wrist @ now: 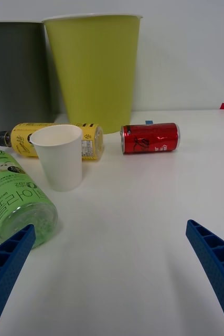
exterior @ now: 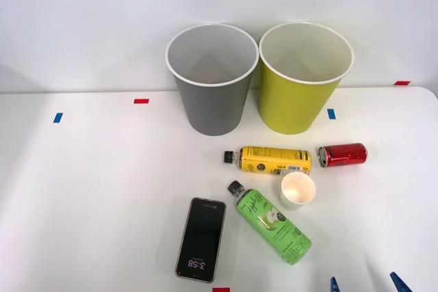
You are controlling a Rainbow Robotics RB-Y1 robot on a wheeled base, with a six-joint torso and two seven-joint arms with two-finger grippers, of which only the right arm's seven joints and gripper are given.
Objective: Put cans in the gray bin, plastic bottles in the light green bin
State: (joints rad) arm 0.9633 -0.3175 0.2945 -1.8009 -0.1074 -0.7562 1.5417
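A red can [exterior: 342, 154] [wrist: 150, 138] lies on its side on the white table, right of the yellow-label bottle [exterior: 269, 160] [wrist: 22, 137]. The green bottle [exterior: 272, 223] [wrist: 13, 198] lies nearer the front, cap pointing back-left. At the back stand the gray bin [exterior: 212, 80] [wrist: 14, 79] and, to its right, the light green bin [exterior: 302, 80] [wrist: 93, 68]. My right gripper [exterior: 367, 284] [wrist: 112, 268] is open at the table's front edge, right of the green bottle, holding nothing. Its blue fingers [wrist: 216, 260] are spread wide, with the can some way beyond them.
A white paper cup [exterior: 298, 190] [wrist: 59, 156] stands upright between the two bottles. A black phone [exterior: 201, 239] lies left of the green bottle. Small red and blue tape marks [exterior: 141, 100] dot the table [exterior: 89, 189]. A white wall rises behind the bins.
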